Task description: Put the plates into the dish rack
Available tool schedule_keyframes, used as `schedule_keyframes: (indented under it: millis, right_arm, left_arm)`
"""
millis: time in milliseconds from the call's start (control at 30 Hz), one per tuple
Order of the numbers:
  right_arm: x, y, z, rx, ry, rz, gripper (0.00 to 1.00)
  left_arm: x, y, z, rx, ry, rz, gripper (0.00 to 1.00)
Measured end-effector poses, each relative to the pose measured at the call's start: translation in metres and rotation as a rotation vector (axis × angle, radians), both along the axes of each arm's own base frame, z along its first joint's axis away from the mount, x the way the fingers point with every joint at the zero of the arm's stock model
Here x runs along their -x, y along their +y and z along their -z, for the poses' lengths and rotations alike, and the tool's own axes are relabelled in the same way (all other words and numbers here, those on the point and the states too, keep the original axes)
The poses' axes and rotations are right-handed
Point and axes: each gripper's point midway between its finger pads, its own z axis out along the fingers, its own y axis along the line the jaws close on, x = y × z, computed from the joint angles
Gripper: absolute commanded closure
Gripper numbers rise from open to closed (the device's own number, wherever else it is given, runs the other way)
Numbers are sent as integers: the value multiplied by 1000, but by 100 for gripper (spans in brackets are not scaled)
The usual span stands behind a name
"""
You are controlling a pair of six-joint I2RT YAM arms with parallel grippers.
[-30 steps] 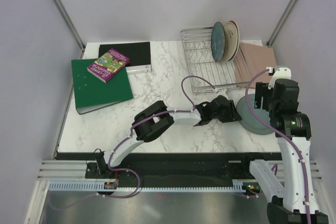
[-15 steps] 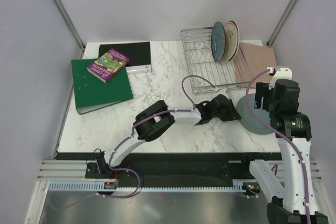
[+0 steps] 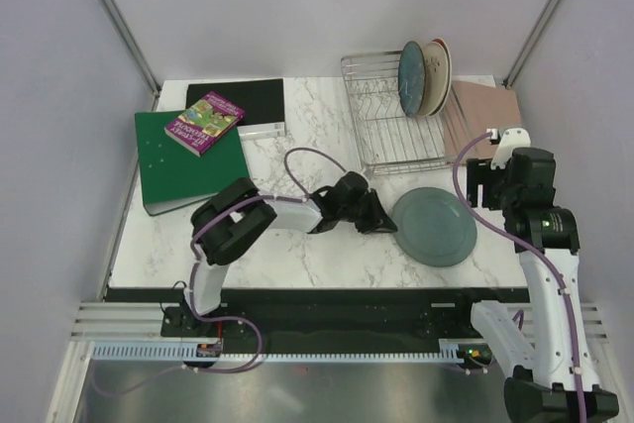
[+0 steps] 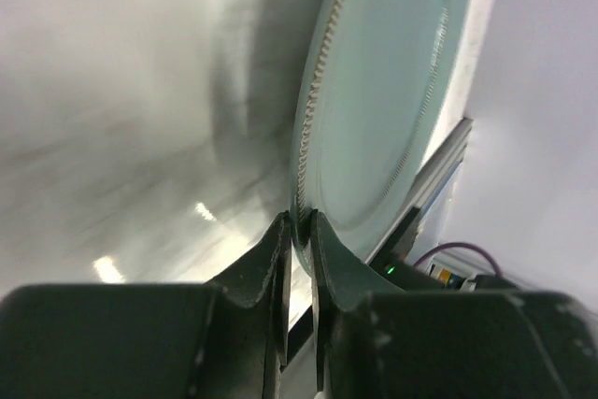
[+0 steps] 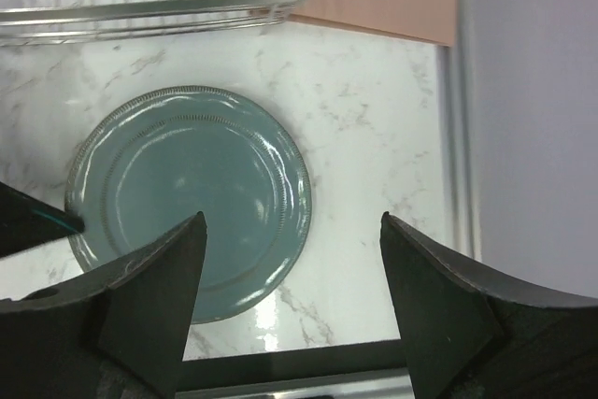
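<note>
The plain grey-green plate [image 3: 436,227] lies flat on the marble table in front of the dish rack [image 3: 381,136]. My left gripper [image 3: 383,219] is shut on its left rim; the left wrist view shows the jaws pinching the beaded rim of the plate [image 4: 392,91]. My right gripper [image 3: 492,185] is open and empty, hovering above the plate's right side; the plate [image 5: 187,198] fills the lower left of its view. In the rack stand the teal-blue plate [image 3: 412,79] and the cream-and-pink plate [image 3: 433,78], upright at the far right. A reddish rim shows just behind them.
A green binder [image 3: 188,160] with a purple book [image 3: 203,124] on it lies at the left, with a black pad [image 3: 238,96] behind. A pink board [image 3: 485,116] lies right of the rack. The rack's front rail [image 5: 159,11] is just beyond the plate.
My left gripper has dragged the grey-green plate leftward, out from under the right arm to the table in front of the rack. The right arm has shifted slightly left.
</note>
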Motion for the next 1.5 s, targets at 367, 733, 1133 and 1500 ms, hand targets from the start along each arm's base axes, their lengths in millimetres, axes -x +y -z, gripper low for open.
schedule_keyframes:
  millis: [367,733,1133,1500]
  right_arm:
    - [-50,84,88,-388,300,-320,16]
    - [-33,133,176,-766,577,-307,18]
    - [-28,192,205,-1047,687,-347,23]
    - [-25,223,212,-1036,692,-460,50]
  left_arm:
    - [-6,161,11,-116,57,-159,98]
    - [-9,223,20,-150,18,-149,98]
    - [1,214,21,-94,15,-22,98]
    - [4,210,26,-78,45,26,98]
